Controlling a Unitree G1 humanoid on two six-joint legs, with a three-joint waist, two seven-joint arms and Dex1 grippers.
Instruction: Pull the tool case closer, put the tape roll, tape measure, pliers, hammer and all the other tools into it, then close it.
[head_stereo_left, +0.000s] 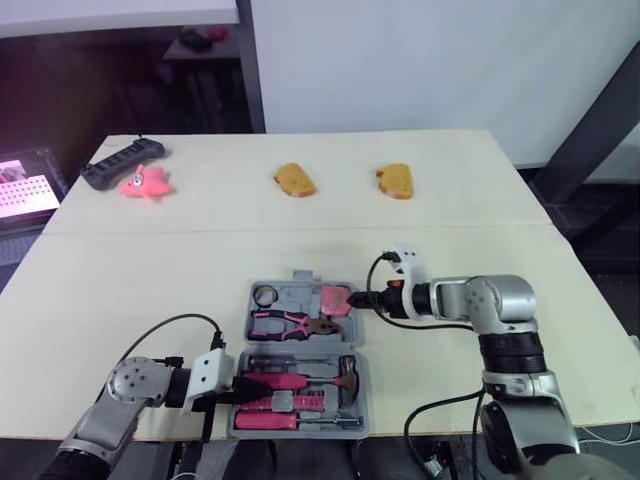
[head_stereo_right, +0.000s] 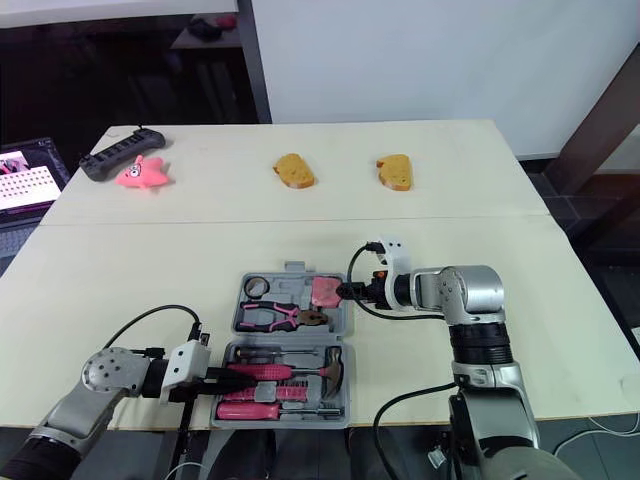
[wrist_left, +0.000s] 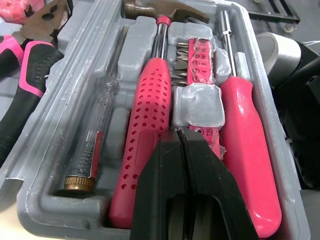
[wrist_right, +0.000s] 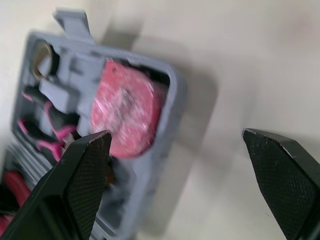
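Observation:
The grey tool case (head_stereo_left: 300, 276) lies open near the table's front edge. Its far half holds the tape roll (head_stereo_left: 265, 296), the pink tape measure (head_stereo_left: 335, 300) and the pliers (head_stereo_left: 290, 323). The near half holds the hammer (head_stereo_left: 300, 381), a pink screwdriver (wrist_left: 245, 140), a clear-handled screwdriver (wrist_left: 95, 125) and a bit set (wrist_left: 195, 57). My left gripper (head_stereo_left: 240, 392) is shut with nothing in it, low over the hammer handle (wrist_left: 150, 115) at the case's left side. My right gripper (head_stereo_left: 362, 299) is open at the case's right wall (wrist_right: 172, 100), beside the tape measure (wrist_right: 125, 112).
At the table's far side lie two yellow bread-like pieces (head_stereo_left: 294, 180) (head_stereo_left: 395, 181), a pink star toy (head_stereo_left: 146, 183) and a black bar-shaped device (head_stereo_left: 122, 161). The case's near rim sits close to the table's front edge.

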